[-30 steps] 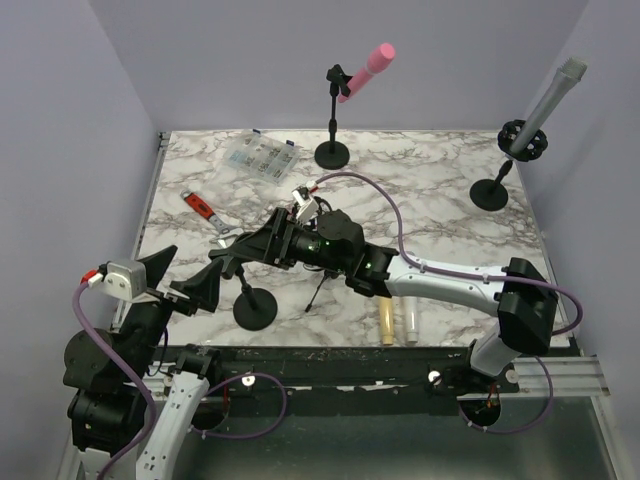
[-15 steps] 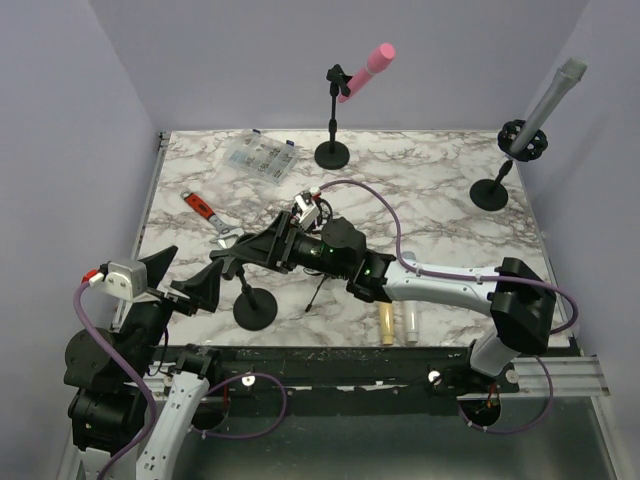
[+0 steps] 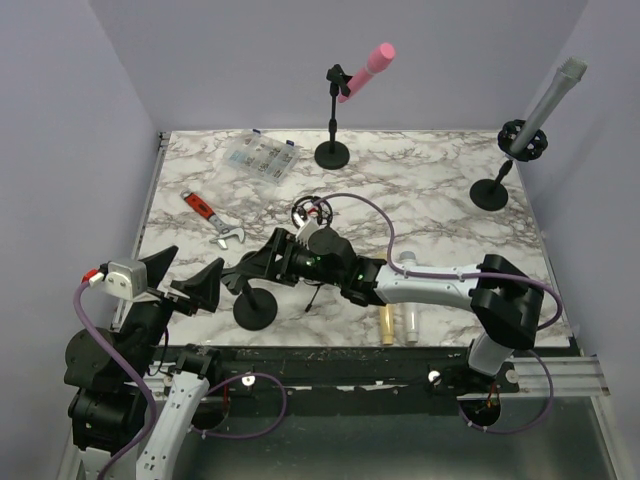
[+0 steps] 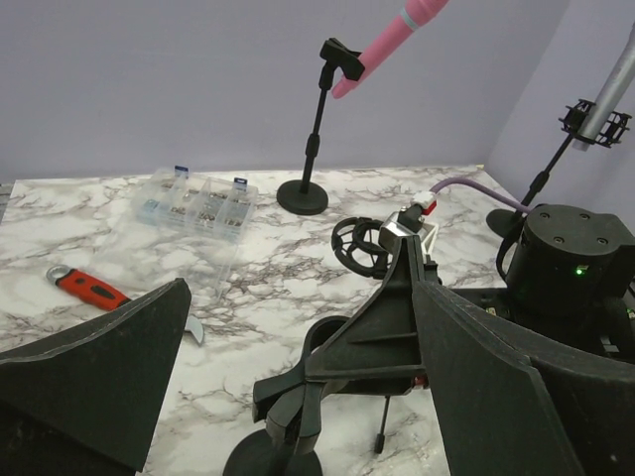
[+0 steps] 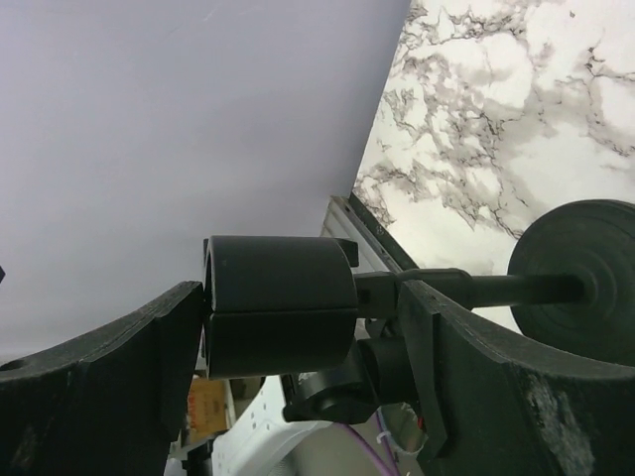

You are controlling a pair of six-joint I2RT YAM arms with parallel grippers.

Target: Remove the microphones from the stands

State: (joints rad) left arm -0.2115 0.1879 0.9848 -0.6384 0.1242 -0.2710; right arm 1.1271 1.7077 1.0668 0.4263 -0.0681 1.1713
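A pink microphone (image 3: 366, 69) sits in a tall black stand (image 3: 333, 152) at the back centre. A grey microphone (image 3: 550, 95) sits in a ring-mount stand (image 3: 491, 193) at the back right. A short black stand (image 3: 255, 308) is at the near left. My right gripper (image 3: 243, 277) is shut on its black clip (image 5: 278, 302); its round base (image 5: 580, 288) shows at the right of the right wrist view. No microphone shows in that clip. My left gripper (image 3: 185, 285) is open and empty, just left of the short stand.
A beige tube (image 3: 385, 322) and a white tube (image 3: 410, 322) lie near the front edge. A loose black ring mount (image 3: 312, 212) lies mid-table. A red-handled wrench (image 3: 205, 210) and a clear organiser box (image 3: 258, 158) are at the back left.
My right arm has moved lower, its gripper staying at the short stand's top. The loose ring mount is now uncovered. The left arm has not moved.
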